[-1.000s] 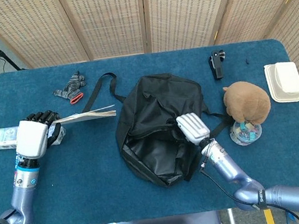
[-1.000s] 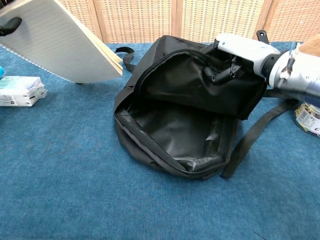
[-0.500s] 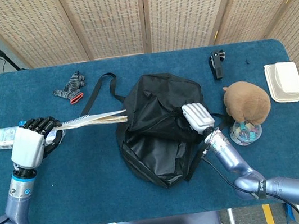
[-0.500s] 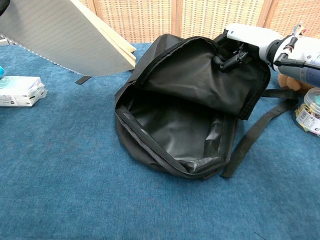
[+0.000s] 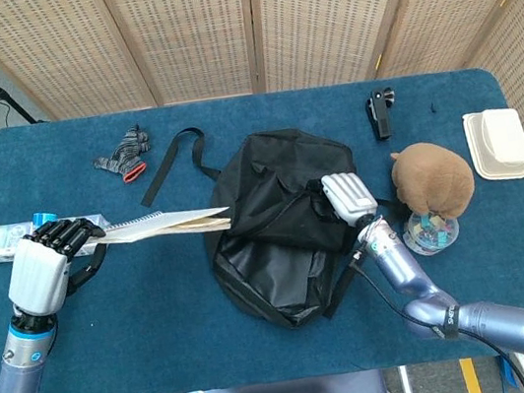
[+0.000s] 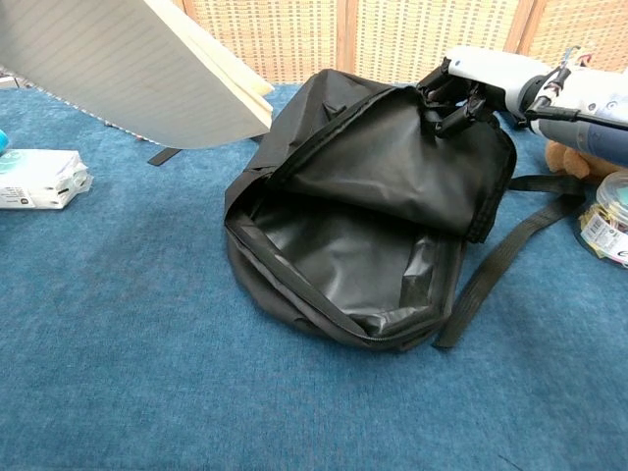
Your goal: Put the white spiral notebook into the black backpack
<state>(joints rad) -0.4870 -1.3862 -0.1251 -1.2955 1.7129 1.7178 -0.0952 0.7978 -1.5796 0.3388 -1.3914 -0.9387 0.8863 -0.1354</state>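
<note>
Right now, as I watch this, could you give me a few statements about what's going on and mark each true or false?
1. The left hand holds the white spiral notebook above the table. True.
2. The notebook is already inside the black backpack. False: its corner only reaches the bag's edge.
3. The right hand grips the backpack's flap, keeping it open. True.
4. The brown plush toy sits inside the backpack. False: it sits on the table beside it.

Notebook [image 5: 162,224] left of backpack [image 5: 281,223]; plush toy [image 5: 432,179] right; glove [image 5: 124,154] behind notebook.
</note>
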